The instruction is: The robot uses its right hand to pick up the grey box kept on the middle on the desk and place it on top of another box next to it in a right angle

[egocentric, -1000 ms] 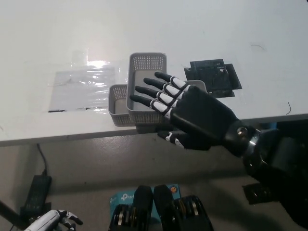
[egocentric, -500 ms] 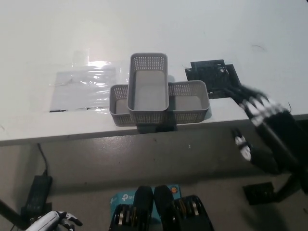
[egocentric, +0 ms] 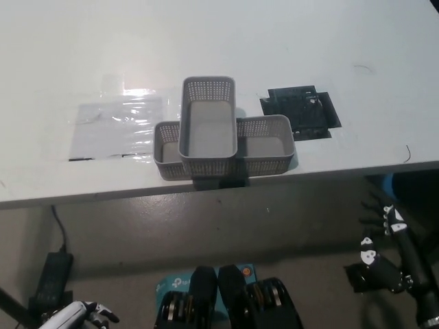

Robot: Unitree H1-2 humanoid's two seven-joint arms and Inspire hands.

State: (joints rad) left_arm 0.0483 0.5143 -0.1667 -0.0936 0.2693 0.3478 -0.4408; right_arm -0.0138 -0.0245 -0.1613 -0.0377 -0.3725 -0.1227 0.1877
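White desk (egocentric: 329, 41), crossed grey boxes (egocentric: 208, 130), possibly plastic sheet (egocentric: 116, 127)

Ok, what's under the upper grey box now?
The upper grey box lies crosswise on the lower grey box, whose two ends stick out left and right. The lower box's middle is covered.

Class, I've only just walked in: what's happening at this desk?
Nothing is being handled right now. One grey box lies crosswise on top of another grey box near the front edge of the white desk, the two forming a cross. The black right hand hangs below the desk edge at the lower right, fingers apart and holding nothing. The white left hand rests at the bottom left. The stacking looks done.
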